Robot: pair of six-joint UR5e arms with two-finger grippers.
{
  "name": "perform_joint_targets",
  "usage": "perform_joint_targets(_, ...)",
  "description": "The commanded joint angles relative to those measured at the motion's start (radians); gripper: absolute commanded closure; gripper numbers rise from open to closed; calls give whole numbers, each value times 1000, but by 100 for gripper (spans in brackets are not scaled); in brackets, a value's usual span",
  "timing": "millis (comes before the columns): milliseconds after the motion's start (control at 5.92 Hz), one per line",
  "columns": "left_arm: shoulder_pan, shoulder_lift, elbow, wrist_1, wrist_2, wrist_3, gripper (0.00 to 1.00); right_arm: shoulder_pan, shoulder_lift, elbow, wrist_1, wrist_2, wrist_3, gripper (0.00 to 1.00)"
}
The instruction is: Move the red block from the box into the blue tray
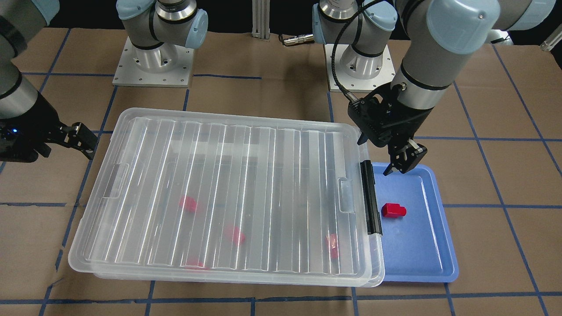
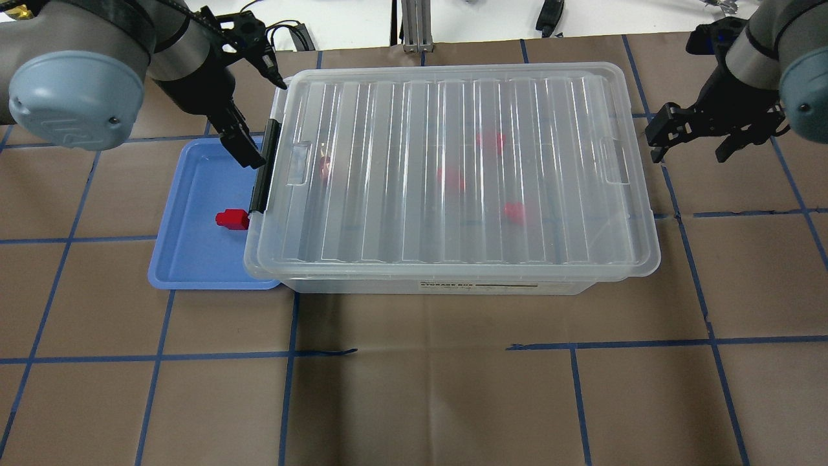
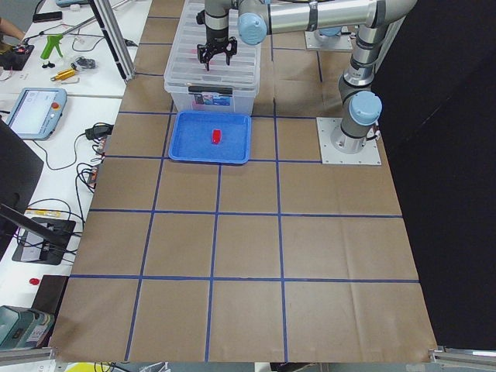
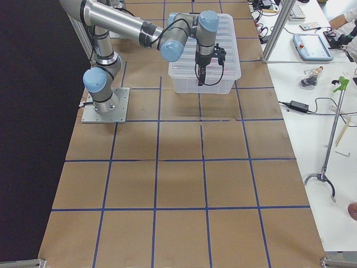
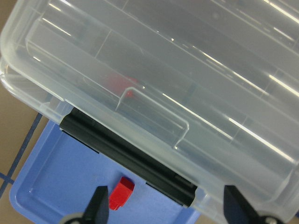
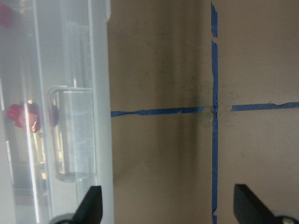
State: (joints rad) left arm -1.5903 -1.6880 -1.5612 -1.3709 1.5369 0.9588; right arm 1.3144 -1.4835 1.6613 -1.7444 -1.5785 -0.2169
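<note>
Red block (image 1: 393, 210) apart from left tool (image 1: 397, 170)

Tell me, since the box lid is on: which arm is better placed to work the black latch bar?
Left, probably. The left arm's fingers hang open over the black latch bar by the blue tray; the right arm's fingers hover off the box's opposite end.

The block (image 1: 393, 210) is red, the tray (image 1: 421, 250) blue, the ribbed box (image 1: 228, 193) clear with a black latch (image 1: 371, 197).
</note>
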Motion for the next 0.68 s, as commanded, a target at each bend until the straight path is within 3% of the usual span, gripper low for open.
perform_joint_targets(0,-58,13,52,-16,14,-366,6,73,-6,-153,170,0,122,0)
perform_joint_targets(338,-62,39,53,-52,14,-713,3,167,-3,-237,254,0,293,0)
perform_joint_targets(506,-60,60,55,-132,12,-877,2,187,-4,-251,299,-1,327,0)
